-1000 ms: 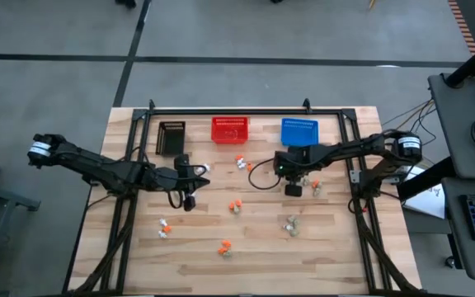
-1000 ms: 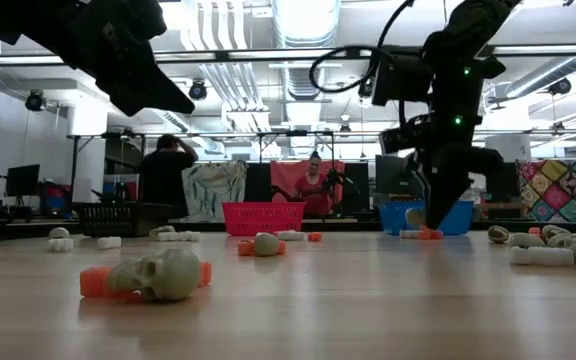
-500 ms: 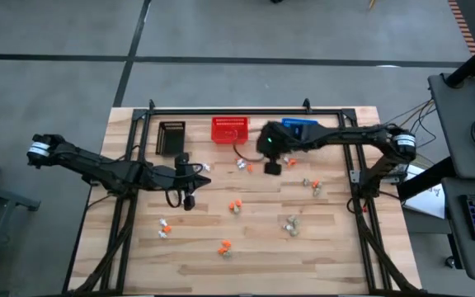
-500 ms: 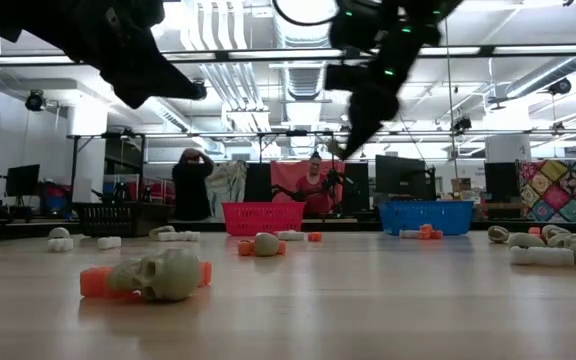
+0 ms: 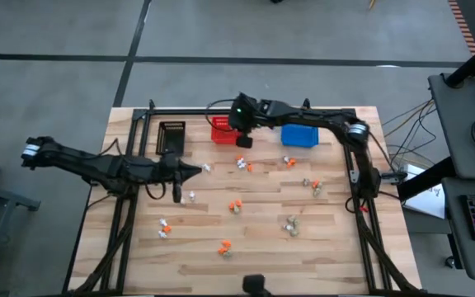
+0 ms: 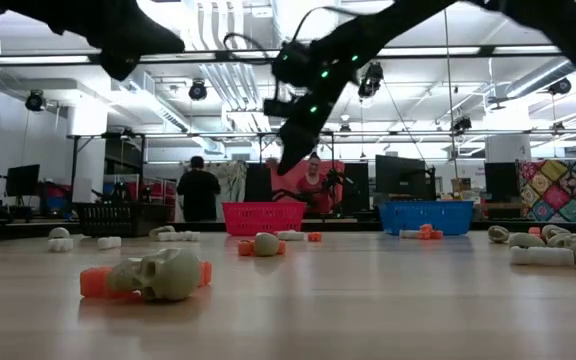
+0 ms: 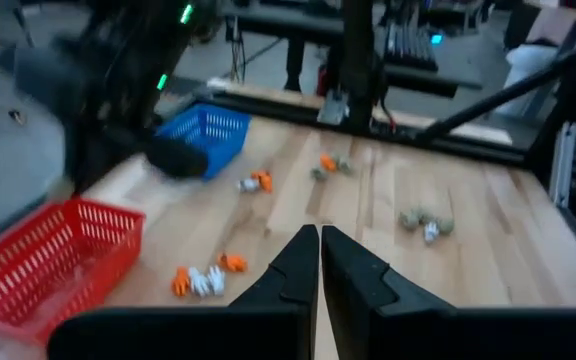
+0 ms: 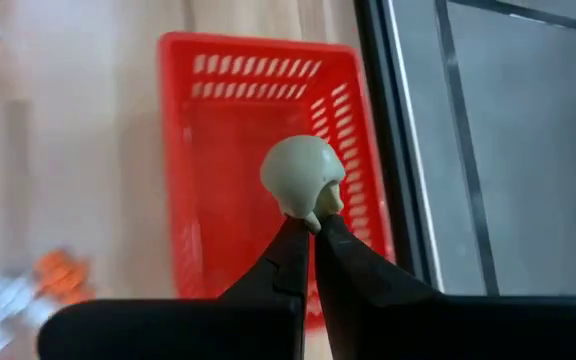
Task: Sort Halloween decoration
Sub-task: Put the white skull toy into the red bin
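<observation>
The right gripper (image 8: pixel 308 232) has its fingers pinched together on the lower edge of a small beige-grey skull (image 8: pixel 303 178), which it holds above the red mesh basket (image 8: pixel 268 160). In the high view this gripper (image 5: pixel 244 140) sits over the right end of the red basket (image 5: pixel 223 129), at the far side of the table. The left gripper (image 7: pixel 319 250) is fully shut and holds nothing; it hovers over the left-middle of the table (image 5: pixel 336 239), near the black basket (image 5: pixel 171 134).

On the wooden tabletop, nearest the low camera, lies a skull with an orange piece (image 6: pixel 160 276). Further back, orange, white and beige trinkets (image 5: pixel 234 205) are scattered across the planks, some close to the blue basket (image 5: pixel 299 134). Beyond the table, two people (image 6: pixel 199 195) stand in a workshop with monitors and ceiling ducts.

A second ago the right gripper was low over the table's right-middle, beside the trinkets there; it has since swung up and across to the red basket. The left arm has drawn slightly back toward its side.
</observation>
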`<action>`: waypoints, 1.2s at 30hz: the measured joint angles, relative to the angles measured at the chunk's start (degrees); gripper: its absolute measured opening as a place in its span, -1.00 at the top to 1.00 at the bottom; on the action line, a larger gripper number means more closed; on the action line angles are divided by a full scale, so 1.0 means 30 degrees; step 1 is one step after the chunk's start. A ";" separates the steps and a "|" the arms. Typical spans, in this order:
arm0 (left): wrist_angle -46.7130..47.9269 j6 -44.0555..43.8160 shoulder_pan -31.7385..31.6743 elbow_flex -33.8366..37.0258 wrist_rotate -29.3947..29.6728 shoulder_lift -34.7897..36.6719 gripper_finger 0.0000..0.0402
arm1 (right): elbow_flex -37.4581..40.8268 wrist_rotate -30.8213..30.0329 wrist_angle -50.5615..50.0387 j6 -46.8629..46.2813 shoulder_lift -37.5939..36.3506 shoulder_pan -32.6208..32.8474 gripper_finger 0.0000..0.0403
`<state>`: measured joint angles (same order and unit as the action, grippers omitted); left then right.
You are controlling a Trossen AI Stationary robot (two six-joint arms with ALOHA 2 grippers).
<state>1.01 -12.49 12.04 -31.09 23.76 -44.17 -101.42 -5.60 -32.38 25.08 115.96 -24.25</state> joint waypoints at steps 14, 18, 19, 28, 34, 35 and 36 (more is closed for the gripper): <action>0.0015 0.1004 -0.0002 0.0000 0.1134 0.1670 1.00 | -0.7754 0.0495 -0.3849 -0.1114 0.5431 -0.0473 0.96; 0.0018 0.1004 -0.0002 0.0000 0.1132 0.1630 1.00 | -0.8907 0.0523 -0.5353 -0.1362 0.6348 -0.0502 0.96; 0.0024 0.1006 -0.0002 0.0000 0.1132 0.1603 1.00 | -0.9151 0.0523 -0.5854 -0.1369 0.6542 -0.0509 0.96; 0.0109 0.1011 -0.0002 0.0000 0.1125 0.1413 1.00 | -0.9791 0.0516 -0.7889 -0.1534 0.7002 -0.0572 0.96; 0.0133 0.1019 -0.0002 0.0000 0.1125 0.1254 1.00 | -0.9779 0.0519 -0.7523 -0.1668 0.6987 -0.0589 0.95; 0.0133 0.1019 -0.0002 0.0000 0.1125 0.1240 1.00 | -0.9779 0.0523 -0.7476 -0.1654 0.6987 -0.0589 0.94; 0.0140 0.1019 -0.0002 0.0000 0.1125 0.1240 1.00 | -0.9779 0.0523 -0.7476 -0.1660 0.6973 -0.0589 0.92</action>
<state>1.43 -9.43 12.03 -31.09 27.14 -40.45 -130.76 -4.03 -54.81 20.10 136.88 -26.02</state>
